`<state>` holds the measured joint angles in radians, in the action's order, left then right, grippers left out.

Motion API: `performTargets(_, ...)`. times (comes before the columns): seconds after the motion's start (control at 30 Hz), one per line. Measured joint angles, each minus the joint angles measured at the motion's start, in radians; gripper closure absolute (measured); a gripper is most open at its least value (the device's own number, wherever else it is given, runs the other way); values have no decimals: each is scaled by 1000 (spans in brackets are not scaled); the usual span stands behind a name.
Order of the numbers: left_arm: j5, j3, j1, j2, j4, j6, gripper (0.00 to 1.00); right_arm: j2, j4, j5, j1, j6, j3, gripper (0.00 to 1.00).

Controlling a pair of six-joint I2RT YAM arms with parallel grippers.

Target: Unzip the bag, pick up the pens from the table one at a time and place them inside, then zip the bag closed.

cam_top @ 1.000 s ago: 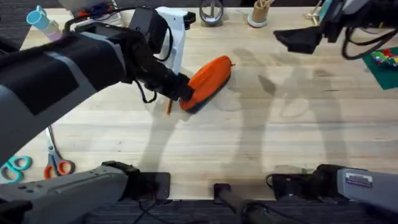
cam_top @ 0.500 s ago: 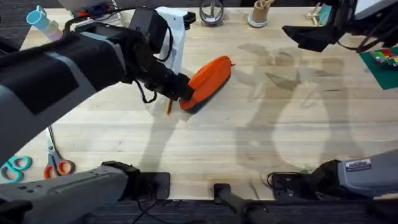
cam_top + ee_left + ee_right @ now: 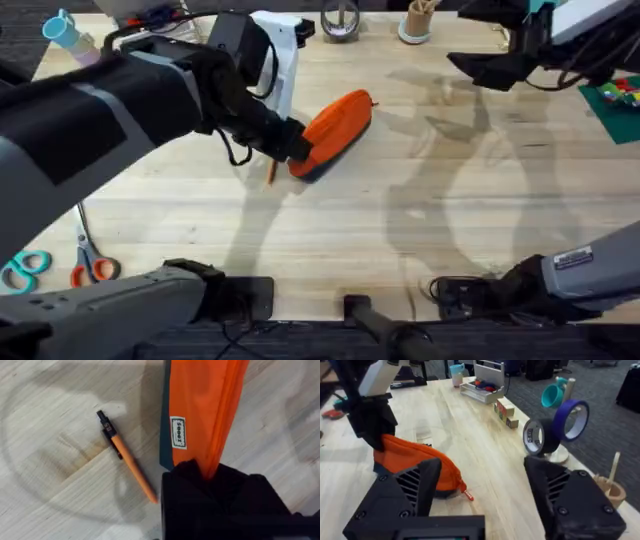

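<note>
Bag (image 3: 335,130) lies on the table (image 3: 330,220), a bit left of centre, long axis diagonal: lower end toward the near-left, upper end w/ its small red pull tab toward the far-right. Orange top side up, navy underside showing as a thin edge along the lower-right. Whether the zipper is open or closed can't be told, and nothing of its inside shows. In the left wrist view a white label sits on the orange fabric near the navy edge.

Left gripper (image 3: 293,142) is clamped on the bag's near-left end; in the left wrist view the black fingers (image 3: 220,490) pinch a ridge of orange fabric (looks like the top seam) between them.

Pen (image 3: 270,172) lies on the table just beside that gripped end, on its left, not touching the bag. In the left wrist view its black clip end points away from the gripper and its orange barrel runs at an angle to the bag's navy edge.

Right gripper (image 3: 490,68) hangs above the far-right part of the table, well apart from bag, fingers spread wide w/ nothing between them; the right wrist view looks across the table at the bag (image 3: 415,462) and the left arm.

Other stuff: scissors (image 3: 88,258) w/ orange handles at the near-left edge, tape rolls (image 3: 555,427) on a stand, a wooden cup (image 3: 416,22) holding sticks at the far edge.
</note>
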<state>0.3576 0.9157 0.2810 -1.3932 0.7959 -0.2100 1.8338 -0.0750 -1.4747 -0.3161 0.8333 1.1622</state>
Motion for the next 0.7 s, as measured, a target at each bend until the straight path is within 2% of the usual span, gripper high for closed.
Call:
performTargets(0.33, 0, 0, 0, 0, 0, 0, 959, 52, 4, 6, 43, 0, 0, 6)
performTargets(0.7, 0, 0, 0, 0, 0, 0, 959, 52, -1, 101, 109, -4, 0, 5)
